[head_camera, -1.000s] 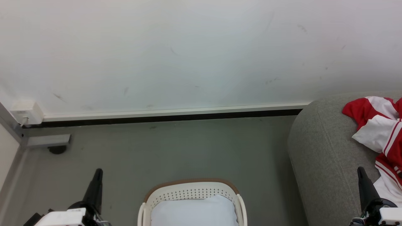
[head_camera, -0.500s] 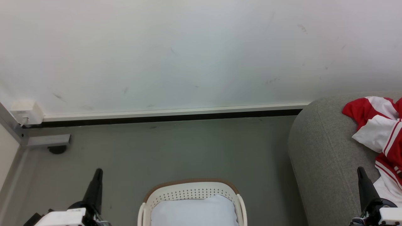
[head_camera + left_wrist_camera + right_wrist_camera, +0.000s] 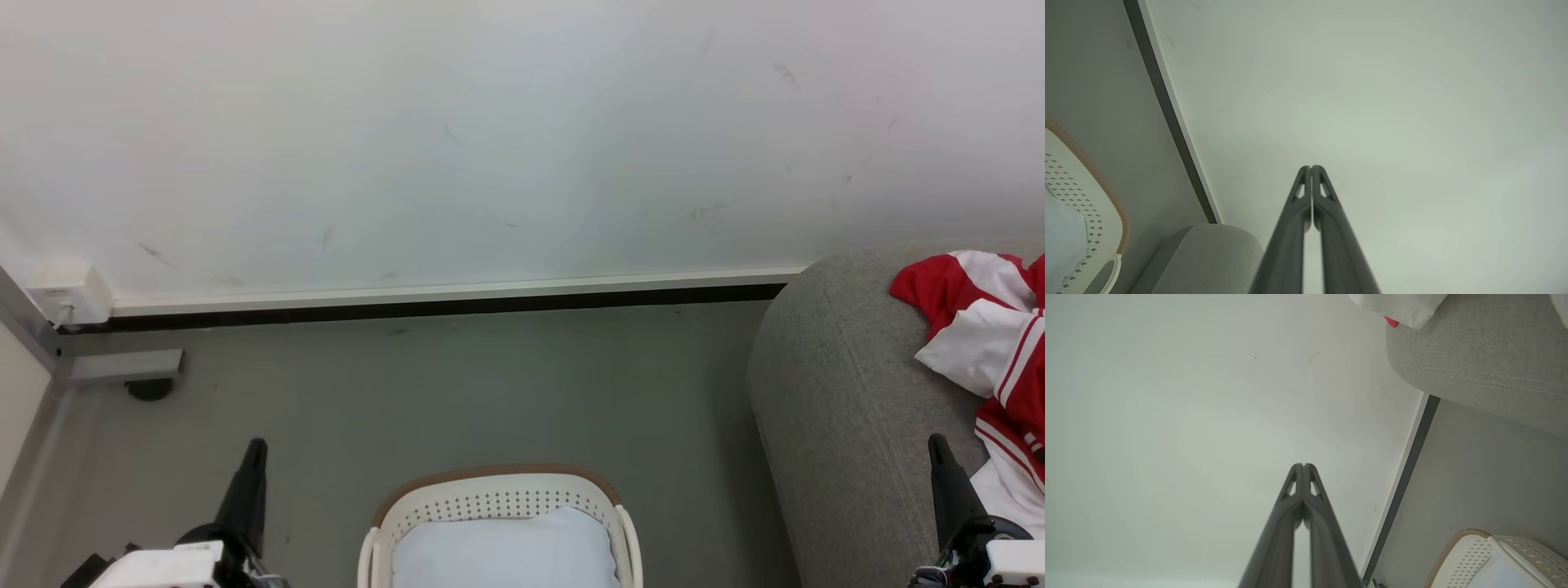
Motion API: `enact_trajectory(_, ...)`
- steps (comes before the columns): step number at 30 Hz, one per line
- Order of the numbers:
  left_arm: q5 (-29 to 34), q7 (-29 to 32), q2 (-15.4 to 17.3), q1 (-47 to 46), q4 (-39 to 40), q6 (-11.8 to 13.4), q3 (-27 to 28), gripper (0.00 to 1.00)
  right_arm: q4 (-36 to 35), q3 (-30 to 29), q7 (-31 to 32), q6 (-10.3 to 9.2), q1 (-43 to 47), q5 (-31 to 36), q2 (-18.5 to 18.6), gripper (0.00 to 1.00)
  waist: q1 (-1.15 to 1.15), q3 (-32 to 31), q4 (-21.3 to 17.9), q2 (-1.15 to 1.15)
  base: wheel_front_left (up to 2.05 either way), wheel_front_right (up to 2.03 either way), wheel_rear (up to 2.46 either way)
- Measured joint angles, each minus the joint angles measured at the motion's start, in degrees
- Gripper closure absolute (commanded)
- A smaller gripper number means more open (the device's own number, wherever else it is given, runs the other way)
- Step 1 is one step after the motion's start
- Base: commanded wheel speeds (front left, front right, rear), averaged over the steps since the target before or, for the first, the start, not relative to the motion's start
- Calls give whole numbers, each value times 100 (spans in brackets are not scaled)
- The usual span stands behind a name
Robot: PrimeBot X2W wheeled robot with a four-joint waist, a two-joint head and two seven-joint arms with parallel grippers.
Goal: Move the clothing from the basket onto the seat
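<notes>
clothing: red and white garments [image 3: 980, 327] lie bunched on top of the seat [image 3: 841, 392], at the right edge of the head view, just in from its rounded end. The striped trim shows along the lower folds. In the right wrist view, a white fold with a bit of red hangs at the seat's edge.
basket: the basket [image 3: 498, 475] stands on the floor [image 3: 457, 384] at bottom centre of the head view, between the two grippers. It is near the seat but apart from it, with the brown rim on the wall side.
basket contents: a pale blue-white pad [image 3: 506, 551] covers the part of the inside that is in frame (the near half is cut off by the frame).
left gripper: the left gripper [image 3: 1310, 168] has its fingers pressed together from mid-length to tip, with nothing between them. It sits lower left in the head view, left of the basket, pointing towards the wall [image 3: 490, 122].
right gripper: the right gripper [image 3: 1303, 465] also has its fingers closed tip to tip and is empty. It sits lower right in the head view, over the seat and just beside the white lower part of the clothing (can't tell if it touches).
background: a white baseboard [image 3: 449, 290] with a dark strip under it runs along the foot of the wall. A small white box [image 3: 69, 290] sits at its left end.
</notes>
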State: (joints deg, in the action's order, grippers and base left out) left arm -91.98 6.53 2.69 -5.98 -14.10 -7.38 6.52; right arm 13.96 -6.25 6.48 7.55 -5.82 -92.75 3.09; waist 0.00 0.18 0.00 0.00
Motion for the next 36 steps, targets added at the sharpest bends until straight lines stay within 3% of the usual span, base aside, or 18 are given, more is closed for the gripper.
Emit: enact_trajectory(36, -1, 0, 0, 0, 0, 0, 0, 100, 0, -12, 1, 0, -1, 7, -7, 100, 0, 0, 0, 0, 0, 0, 0)
